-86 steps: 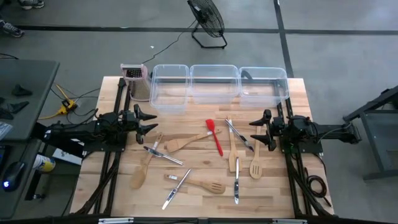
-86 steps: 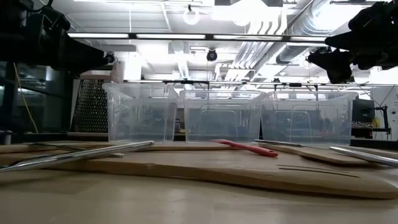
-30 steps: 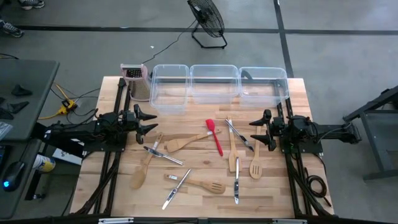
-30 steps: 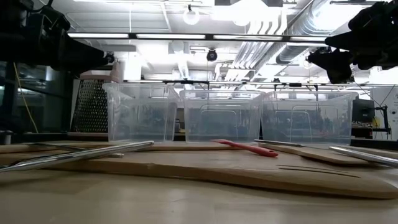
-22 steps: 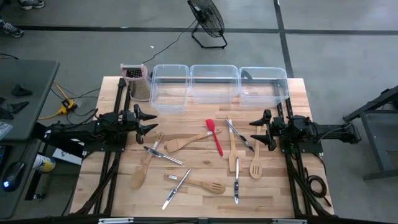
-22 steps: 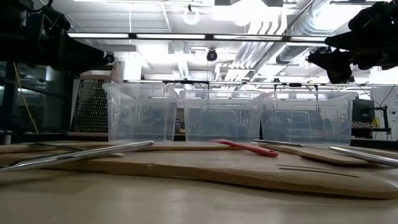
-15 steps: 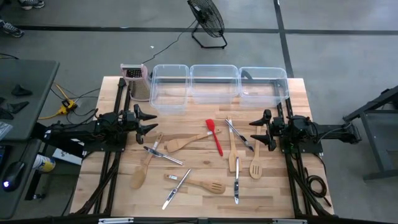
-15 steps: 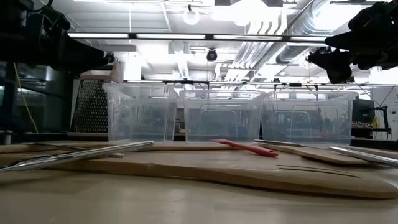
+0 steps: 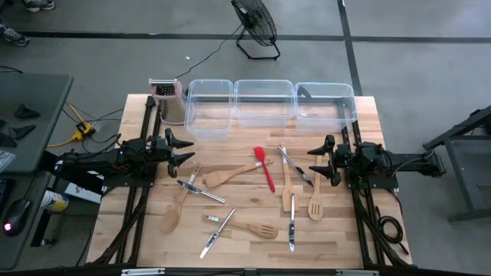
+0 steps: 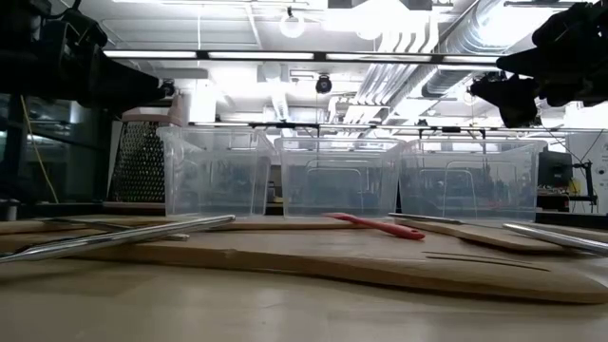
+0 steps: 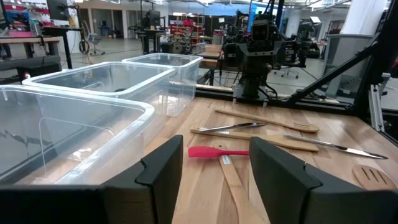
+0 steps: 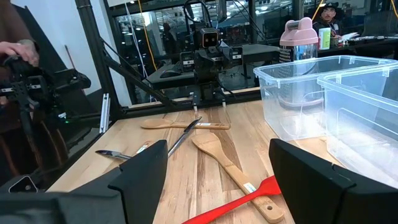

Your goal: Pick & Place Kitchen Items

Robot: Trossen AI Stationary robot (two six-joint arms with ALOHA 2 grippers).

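Observation:
Several slim utensils lie flat on the wooden table between the arms: wooden spoons and slotted spatulas (image 9: 256,228), silvery cutlery (image 9: 291,232) and a red spatula (image 9: 265,169). The red spatula (image 11: 208,152) also shows in the left wrist view, and the red spatula (image 12: 239,200) in the right wrist view. My left gripper (image 9: 186,148) hovers open at the table's left side. My right gripper (image 9: 313,160) hovers open at the right side. Neither touches anything.
Three clear plastic tubs (image 9: 263,102) stand in a row along the far edge. A metal box grater (image 9: 167,100) with a pinkish top stands left of them. Bare wood shows along the near edge (image 9: 253,257). A person's hand (image 12: 15,51) shows beyond the table.

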